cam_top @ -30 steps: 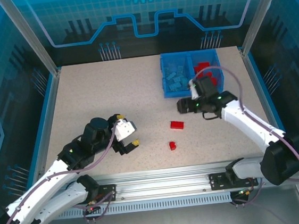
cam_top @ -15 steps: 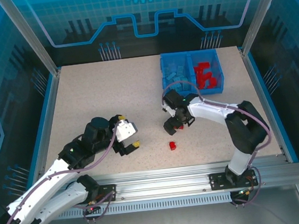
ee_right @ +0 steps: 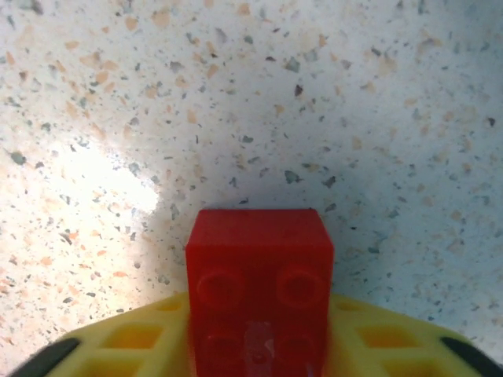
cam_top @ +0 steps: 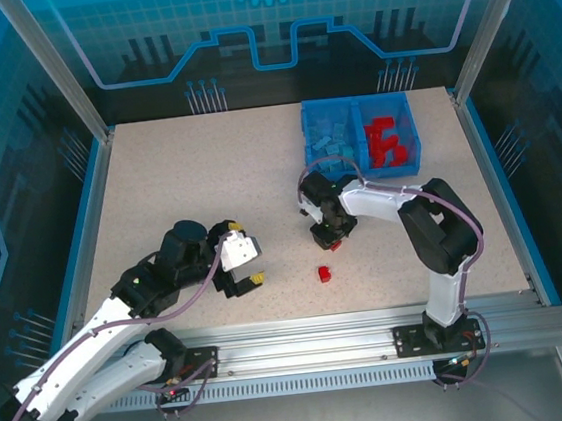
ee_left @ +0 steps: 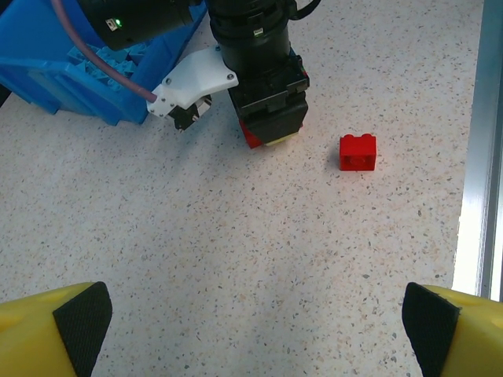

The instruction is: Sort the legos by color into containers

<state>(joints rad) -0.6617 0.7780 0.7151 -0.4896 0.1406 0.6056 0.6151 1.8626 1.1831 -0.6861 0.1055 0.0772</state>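
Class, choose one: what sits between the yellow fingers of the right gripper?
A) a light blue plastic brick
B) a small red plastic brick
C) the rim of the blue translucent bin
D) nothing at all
B: the right wrist view shows a small red plastic brick lodged between the yellow fingers of the right gripper.

Open tabletop (cam_top: 187,180) left and centre, blue bin (cam_top: 307,142) far right, right arm (cam_top: 370,199) looped before it, loose red brick (cam_top: 324,273) nearby.
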